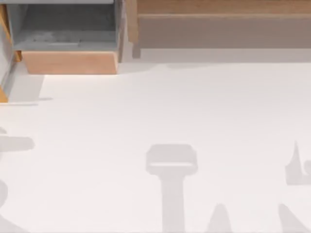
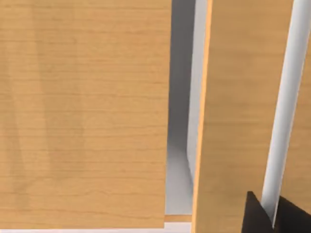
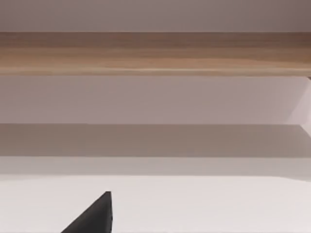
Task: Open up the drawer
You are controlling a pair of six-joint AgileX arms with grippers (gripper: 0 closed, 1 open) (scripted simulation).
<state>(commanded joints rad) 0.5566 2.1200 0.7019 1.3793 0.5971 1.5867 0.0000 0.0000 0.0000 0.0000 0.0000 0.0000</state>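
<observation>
At the far left corner of the tabletop (image 1: 146, 107), the drawer (image 1: 4, 63) shows as a narrow strip: orange-brown edges with a flat grey wall between them. Just beside it along the far edge sits a grey-lined drawer (image 1: 68, 43) with a paler tan front (image 1: 70, 62), and a long shelf board (image 1: 218, 7) runs toward the far right corner.

In the left wrist view, the left gripper (image 2: 271, 216) is at the drawer's wood face (image 2: 243, 97). Its jaws stand one on each side of a pale handle (image 2: 286, 97) and appear narrow, closed on that bar. The right gripper (image 3: 95, 218) is parked over the tabletop, facing the shelf board (image 3: 155, 53). We cannot tell how its jaws stand.

We judge these to be the risks from here:

- Slip. The grip sits near one end of the handle. A pull that is not square to the drawer face could slide the jaws along or off the bar.
- Binding. An off-axis pull could skew the drawer in its guides and jam it.
- Contact. The neighbouring tan front stands close by, so a sideways drift of the left arm could strike it.
</observation>
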